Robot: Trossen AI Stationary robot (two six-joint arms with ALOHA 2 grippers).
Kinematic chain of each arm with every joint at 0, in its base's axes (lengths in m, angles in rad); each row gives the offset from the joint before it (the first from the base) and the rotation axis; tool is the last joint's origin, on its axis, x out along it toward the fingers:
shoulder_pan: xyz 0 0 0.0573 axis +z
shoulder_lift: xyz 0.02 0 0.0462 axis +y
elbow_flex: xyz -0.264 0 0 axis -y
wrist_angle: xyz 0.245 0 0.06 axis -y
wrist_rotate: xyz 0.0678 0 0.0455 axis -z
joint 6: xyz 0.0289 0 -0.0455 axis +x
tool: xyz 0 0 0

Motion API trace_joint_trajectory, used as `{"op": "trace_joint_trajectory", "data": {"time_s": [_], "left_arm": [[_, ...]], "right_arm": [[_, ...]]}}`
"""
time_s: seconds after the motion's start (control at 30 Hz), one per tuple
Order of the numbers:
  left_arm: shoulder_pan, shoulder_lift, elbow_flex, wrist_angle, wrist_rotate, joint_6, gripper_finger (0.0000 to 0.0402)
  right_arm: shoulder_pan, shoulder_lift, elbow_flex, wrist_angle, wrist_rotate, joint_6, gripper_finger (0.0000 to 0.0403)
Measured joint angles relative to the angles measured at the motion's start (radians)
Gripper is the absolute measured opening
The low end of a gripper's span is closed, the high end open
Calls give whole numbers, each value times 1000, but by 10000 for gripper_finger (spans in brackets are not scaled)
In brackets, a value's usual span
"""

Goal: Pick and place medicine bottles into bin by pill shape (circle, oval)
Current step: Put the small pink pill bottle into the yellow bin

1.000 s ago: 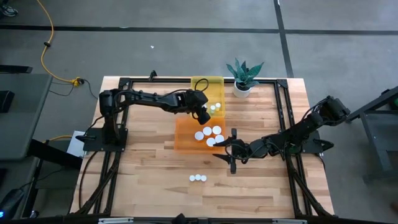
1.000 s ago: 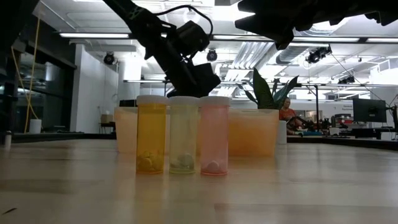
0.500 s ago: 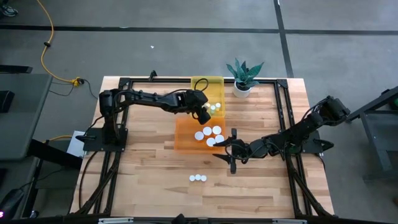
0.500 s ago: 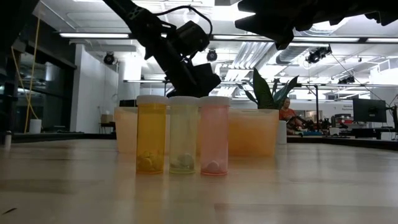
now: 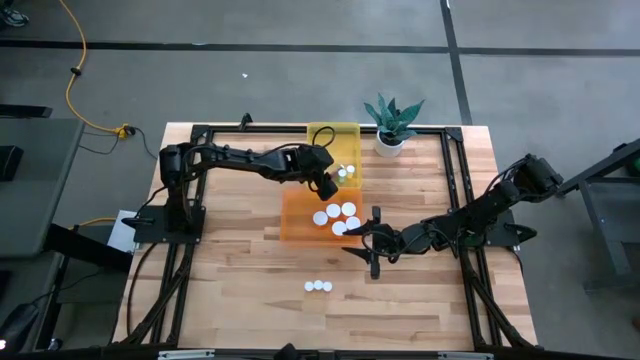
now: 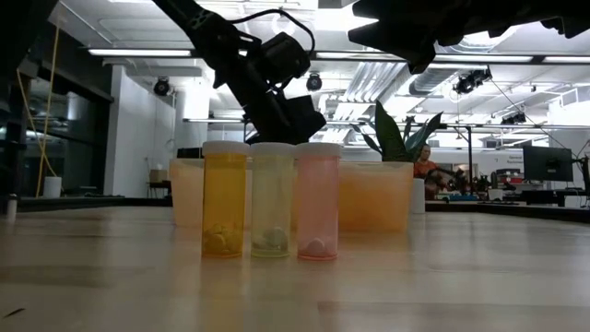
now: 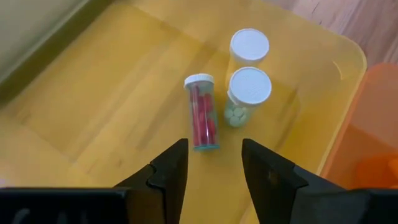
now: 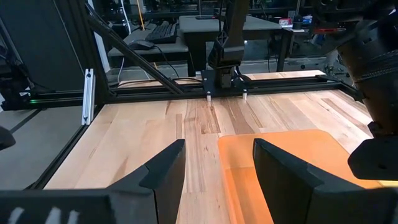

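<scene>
Three medicine bottles (image 6: pixel 273 198) with white caps, amber, pale green and pink, stand upright in a row on the table near its front edge (image 5: pixel 318 286). The yellow bin (image 7: pixel 112 81) holds three bottles: one with red pills (image 7: pixel 201 113) lies on its side, and two (image 7: pixel 249 87) stand upright. The orange bin (image 5: pixel 300 222) holds several white-capped bottles (image 5: pixel 338 215). My left gripper (image 7: pixel 214 149) is open and empty above the yellow bin's near end (image 5: pixel 327 187). My right gripper (image 5: pixel 358 241) is open and empty, raised just right of the orange bin (image 8: pixel 280 162).
A potted green plant (image 5: pixel 391 122) in a white pot stands at the far edge, right of the yellow bin. A black frame (image 5: pixel 455 180) runs around the table's sides. Bare wood lies left and right of the three standing bottles.
</scene>
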Motion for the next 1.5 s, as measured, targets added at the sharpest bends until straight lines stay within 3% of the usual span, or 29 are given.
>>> {"op": "trace_joint_trajectory", "data": {"time_s": [0.17, 0.33, 0.43, 0.53, 0.67, 0.87, 1.1, 1.3, 1.5], "left_arm": [[1, -10, 11, -40, 2, 33, 170], [3, -64, 132, -245, -15, 98, 216], [3, -125, 197, -356, -42, 106, 238], [-6, -226, 187, -368, -39, 83, 249], [-44, -401, 42, -236, -34, 79, 249], [-134, -726, -326, 53, -30, 72, 247], [-337, -1054, -728, 409, -52, -20, 246], [-526, -1173, -928, 568, -191, -53, 246], [-639, -1164, -988, 622, -277, -39, 246]], "right_arm": [[0, 0, 0, 0, 0, 0, 181], [0, 0, 0, 0, 0, 0, 181], [0, 0, 0, 0, 0, 0, 181], [0, 0, 0, -1, 0, 0, 181], [0, 0, 0, -1, 0, 0, 181], [0, 0, 0, 1, 0, -1, 181], [0, 0, 0, 37, 0, -26, 181], [0, 0, 0, 56, 0, -67, 181], [0, 0, 0, 54, 0, -64, 181]]}}
